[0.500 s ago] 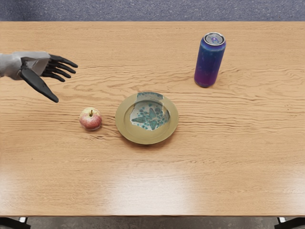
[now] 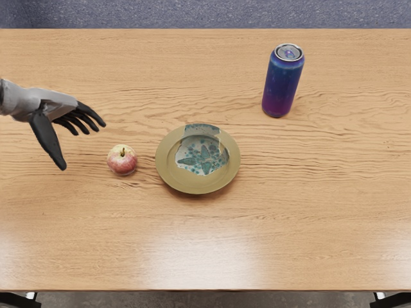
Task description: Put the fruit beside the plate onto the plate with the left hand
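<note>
A red-yellow apple [image 2: 122, 160] sits on the table just left of a round gold-rimmed plate [image 2: 168, 172] with a blue-green pattern in its middle. My left hand [image 2: 72, 131] comes in from the left edge, above and to the left of the apple, a short gap away. Its dark fingers [image 2: 87, 117] are spread and the thumb points down toward the table; it holds nothing. The plate carries nothing. No right arm shows.
A tall purple-blue drink can [image 2: 282, 79] stands upright at the back right, well away from the plate. The wooden table [image 2: 257, 231] stretches wide toward its front edge.
My left hand has dropped lower and nearer to the apple, with the thumb swung downward. Apple, plate and can have not moved.
</note>
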